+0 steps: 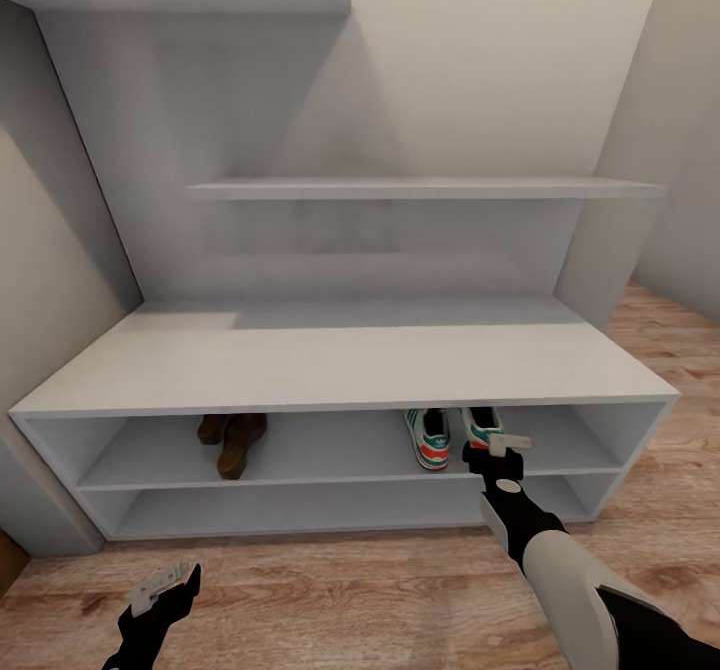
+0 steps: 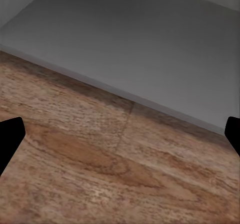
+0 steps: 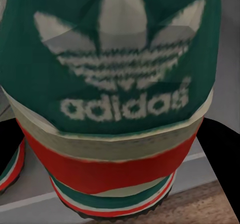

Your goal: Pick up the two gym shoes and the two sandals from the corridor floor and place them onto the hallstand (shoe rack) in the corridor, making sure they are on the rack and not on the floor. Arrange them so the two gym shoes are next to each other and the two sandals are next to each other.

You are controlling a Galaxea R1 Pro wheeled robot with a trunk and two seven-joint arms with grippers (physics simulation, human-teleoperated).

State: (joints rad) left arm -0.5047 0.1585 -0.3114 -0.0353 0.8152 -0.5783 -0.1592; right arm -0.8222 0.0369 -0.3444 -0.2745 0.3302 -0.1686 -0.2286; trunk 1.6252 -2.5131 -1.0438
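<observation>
On the upper of the two low shelves of the hallstand (image 1: 340,360), the two brown sandals (image 1: 232,442) lie close together at the left. One gym shoe (image 1: 430,438) stands to the right of the middle. The other gym shoe (image 1: 483,424) is right beside it, heel outward. My right gripper (image 1: 497,453) holds that heel: the green heel (image 3: 120,58) with its white logo and red band sits between my black fingers (image 3: 220,154), which touch both sides. The first shoe's striped sole (image 3: 11,169) shows alongside. My left gripper (image 1: 165,590) hangs open low over the corridor floor (image 2: 100,174).
The hallstand's broad flat top is bare, with a thin wall shelf (image 1: 420,188) above it. The lower low shelf (image 1: 300,515) holds nothing. Grey walls close in at the left, and wood floor (image 1: 680,350) runs past the unit's right end.
</observation>
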